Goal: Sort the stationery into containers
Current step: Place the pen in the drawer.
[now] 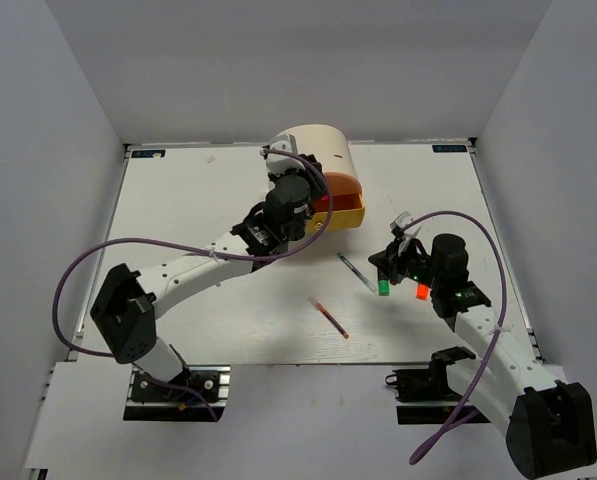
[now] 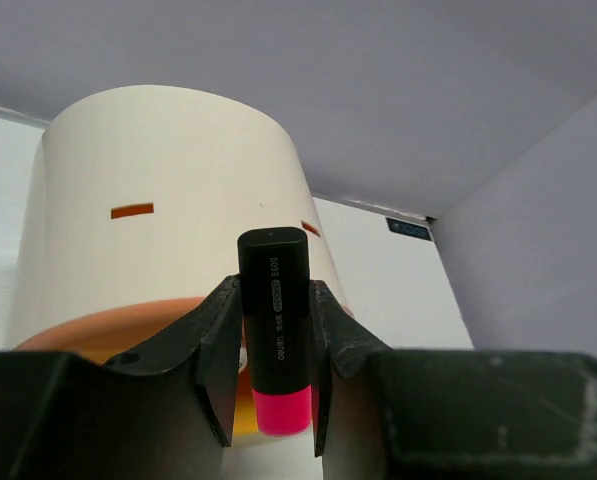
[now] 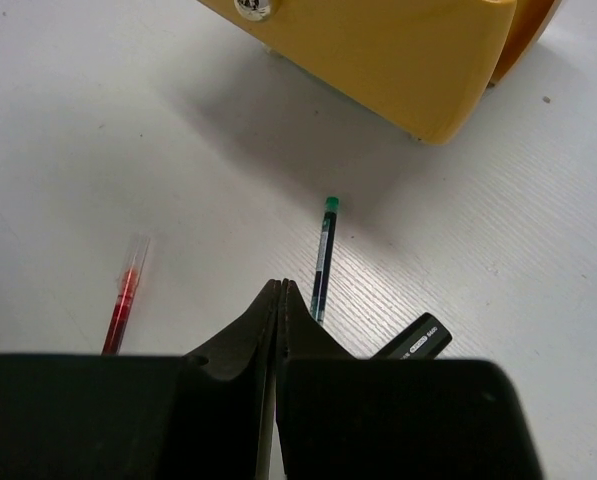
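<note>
From above, the left arm reaches to the cream cabinet (image 1: 318, 150) at the middle of the far edge, its orange drawer (image 1: 343, 188) pulled out. A dark pen (image 1: 355, 270) and a red pen (image 1: 329, 317) lie mid-worktop. In the left wrist view, the left gripper (image 2: 273, 300) is clenched on a pink highlighter (image 2: 275, 350), whose label apparently ends "S600", above that drawer. Releasing it there looks like the next move. In the right wrist view, the right gripper (image 3: 281, 290) is pressed closed and empty above the pens.

Left gripper (image 2: 274, 292): both fingers pressed on black pink-ended highlighter (image 2: 275, 325), black end nearest camera. Behind: cream arch-topped cabinet (image 2: 168, 190), orange drawer (image 2: 108, 325) showing below it.
</note>
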Available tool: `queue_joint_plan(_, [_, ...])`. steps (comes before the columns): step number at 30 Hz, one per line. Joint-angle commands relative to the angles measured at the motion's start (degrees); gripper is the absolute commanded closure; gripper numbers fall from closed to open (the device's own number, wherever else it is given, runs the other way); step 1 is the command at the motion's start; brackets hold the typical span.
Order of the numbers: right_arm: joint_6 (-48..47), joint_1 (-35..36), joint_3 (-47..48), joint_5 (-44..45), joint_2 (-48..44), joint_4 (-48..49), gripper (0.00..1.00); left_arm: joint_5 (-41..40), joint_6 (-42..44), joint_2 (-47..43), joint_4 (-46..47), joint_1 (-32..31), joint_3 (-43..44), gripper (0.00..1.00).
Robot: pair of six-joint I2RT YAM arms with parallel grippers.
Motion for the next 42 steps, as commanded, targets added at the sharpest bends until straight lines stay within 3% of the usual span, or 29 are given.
queue_joint_plan(1, [-1.8, -0.1, -0.6, -0.3, -0.5, 1.2, 1.0, -4.4, 6.8, 0.3, 10.1, 0.1, -0.5, 1.0])
queue_joint_plan(9, [-2.3, -0.2, -1.3, 0.4, -0.8, 1.3, 1.0, -6.7, 12.5, 1.8, 18.2, -0.6, -4.4, 1.0])
queue_joint_plan(18, [-2.6, -0.2, -1.3, 0.9, 0.1, 1.4, 1.0, -10.4, 9.1, -1.1, 19.0, -0.6, -11.5, 1.0])
queue_joint_plan(25, [-3.4, -0.1, -1.2, 0.7, 0.4, 1.3, 1.0, -13.7, 11.4, 0.6, 22.0, -0.6, -11.6, 1.0])
queue_joint_plan(42, [-3.5, -0.4, -1.6, 1.6, -1.0, 0.2, 1.0, -16.4, 11.4, 5.5, 19.4, -0.6, -9.9, 1.0])
